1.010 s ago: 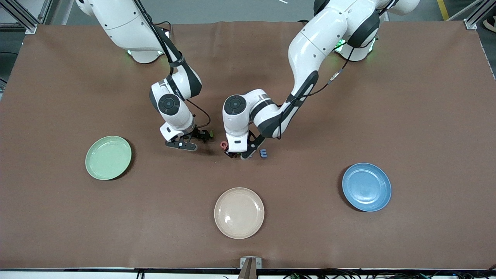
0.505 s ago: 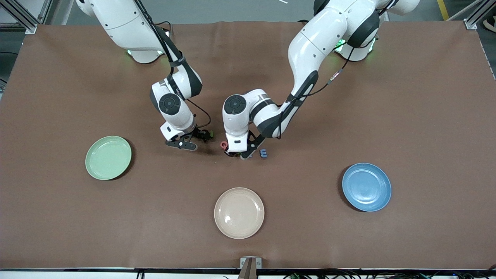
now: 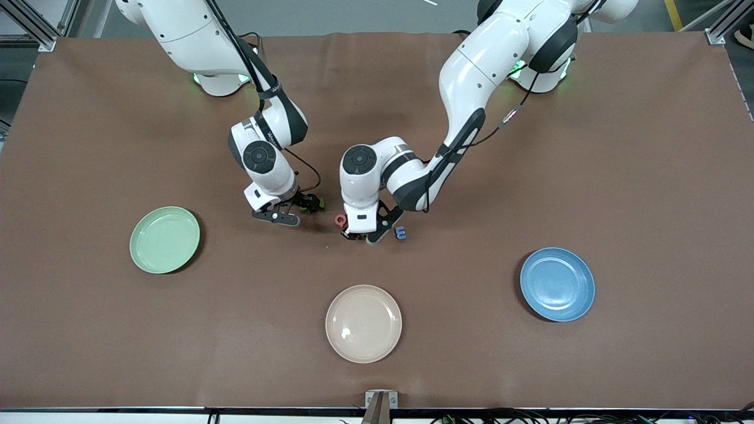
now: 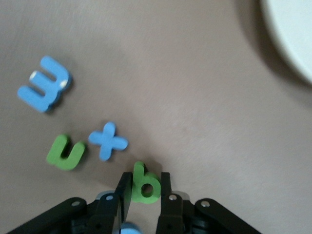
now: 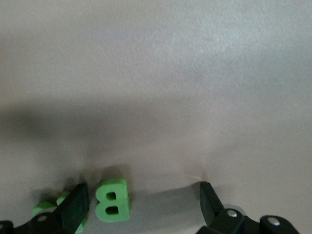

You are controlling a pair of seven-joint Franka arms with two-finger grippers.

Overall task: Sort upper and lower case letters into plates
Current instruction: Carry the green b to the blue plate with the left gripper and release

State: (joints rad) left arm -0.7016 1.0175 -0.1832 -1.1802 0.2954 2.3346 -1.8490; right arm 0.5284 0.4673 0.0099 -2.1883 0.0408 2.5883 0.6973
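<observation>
Your left gripper (image 4: pixel 142 195) has just clamped the green lowercase b (image 4: pixel 145 184) at centre frame, ready to lift toward a plate, while your right gripper (image 5: pixel 144 201) hangs wide open and empty beside the green B (image 5: pixel 112 200).

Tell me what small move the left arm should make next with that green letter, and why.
Probably lift straight up. The left gripper has its fingers shut on the green lowercase b, which appears to sit low at the table beside the blue x and green u. Rising first should clear those neighbours before it carries to a plate. The right gripper is open around the green B.
</observation>
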